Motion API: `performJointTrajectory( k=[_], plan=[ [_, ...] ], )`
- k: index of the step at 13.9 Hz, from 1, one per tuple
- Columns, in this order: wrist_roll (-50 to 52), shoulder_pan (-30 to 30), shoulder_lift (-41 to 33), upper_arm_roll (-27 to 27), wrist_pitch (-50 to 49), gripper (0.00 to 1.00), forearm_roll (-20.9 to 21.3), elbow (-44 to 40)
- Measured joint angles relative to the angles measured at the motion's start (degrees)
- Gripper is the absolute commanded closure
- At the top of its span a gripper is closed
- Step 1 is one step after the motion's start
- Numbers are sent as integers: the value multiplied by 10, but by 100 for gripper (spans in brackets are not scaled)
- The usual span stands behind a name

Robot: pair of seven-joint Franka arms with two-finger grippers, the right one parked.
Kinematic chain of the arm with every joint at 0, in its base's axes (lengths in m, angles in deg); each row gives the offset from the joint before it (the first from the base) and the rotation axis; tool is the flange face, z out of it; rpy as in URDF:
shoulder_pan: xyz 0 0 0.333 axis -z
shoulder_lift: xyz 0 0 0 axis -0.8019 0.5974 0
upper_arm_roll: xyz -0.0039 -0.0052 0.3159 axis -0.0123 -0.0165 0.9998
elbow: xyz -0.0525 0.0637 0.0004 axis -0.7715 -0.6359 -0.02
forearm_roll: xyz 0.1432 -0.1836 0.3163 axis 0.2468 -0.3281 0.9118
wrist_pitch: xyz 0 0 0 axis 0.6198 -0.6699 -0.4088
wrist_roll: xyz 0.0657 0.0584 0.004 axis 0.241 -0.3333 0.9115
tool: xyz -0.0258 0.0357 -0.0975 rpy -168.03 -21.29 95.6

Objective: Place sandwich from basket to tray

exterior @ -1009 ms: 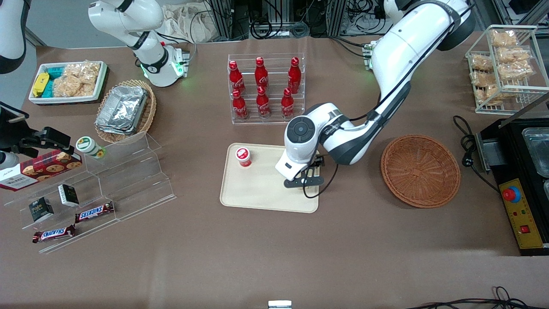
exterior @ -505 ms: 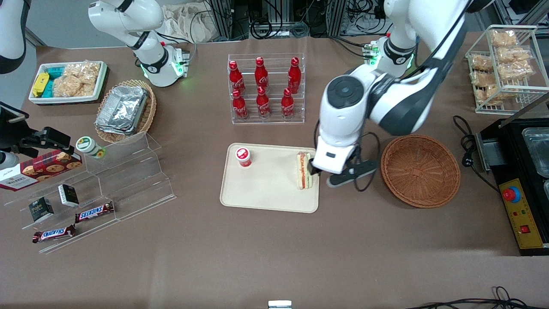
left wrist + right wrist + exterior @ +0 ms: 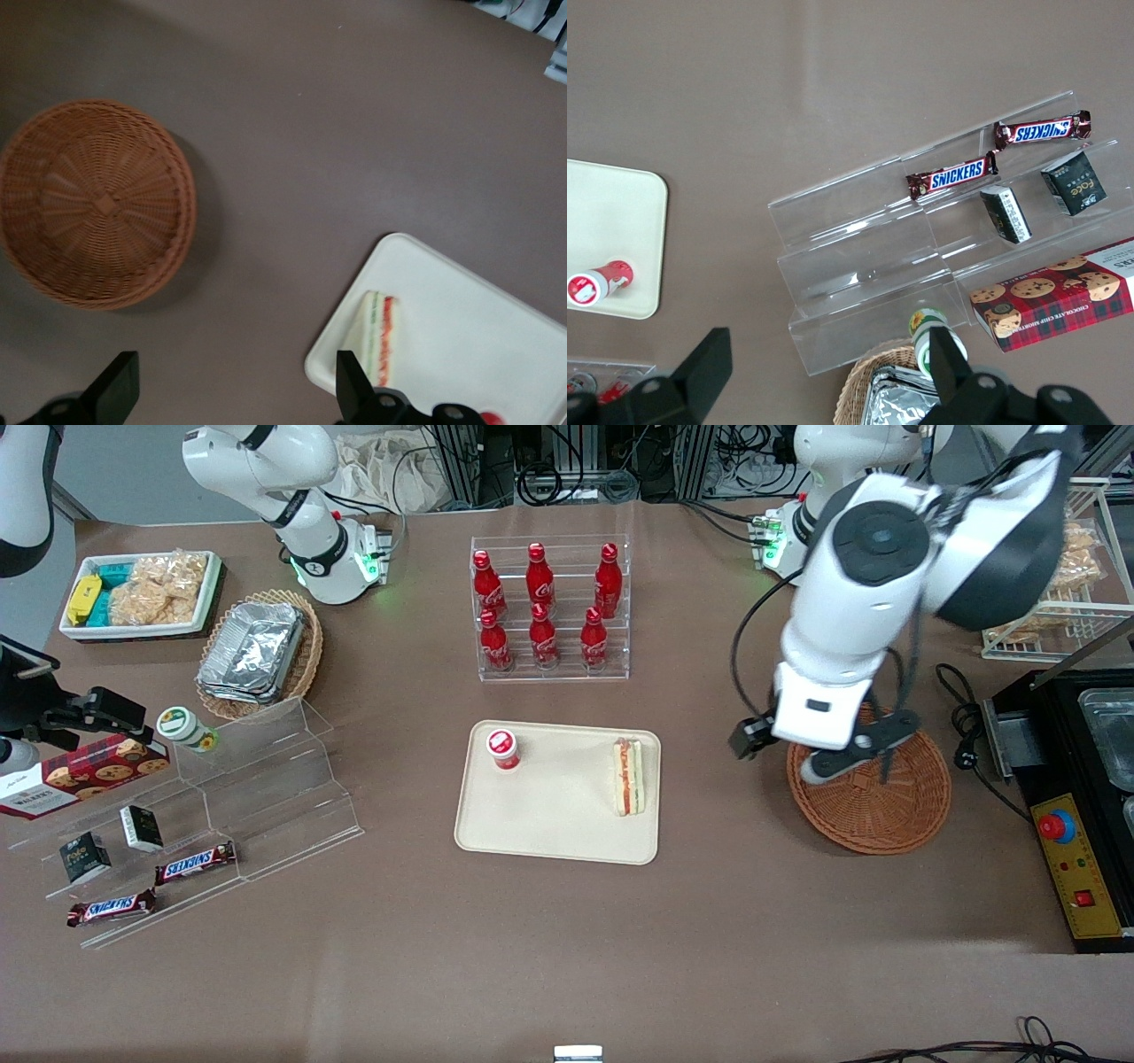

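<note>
Gripper (image 3: 232,394): your fingers are spread and hold nothing, hanging above the basket (image 3: 869,779).
Sandwich (image 3: 628,777): lies on the tray (image 3: 549,815), at its 3 o'clock edge.

The brown table (image 3: 567,921) carries the tray (image 3: 549,828), the basket (image 3: 886,824) and a bottle rack (image 3: 551,611); the gripper (image 3: 762,735) hangs above, fingers apart.

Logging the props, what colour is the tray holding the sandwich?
Cream-beige tray, clearest in the front view.
</note>
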Motion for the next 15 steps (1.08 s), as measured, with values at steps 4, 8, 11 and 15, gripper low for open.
performJointTrajectory(
  k=[4,8,11,15],
  plan=[
    [-164,4,-54,106,-45,0,-60,11],
    [-349,69,-110,291,-60,0,-112,45],
    [-427,104,-148,381,-72,0,-121,72],
    [-469,109,-171,420,-93,0,-132,79]
  ],
)
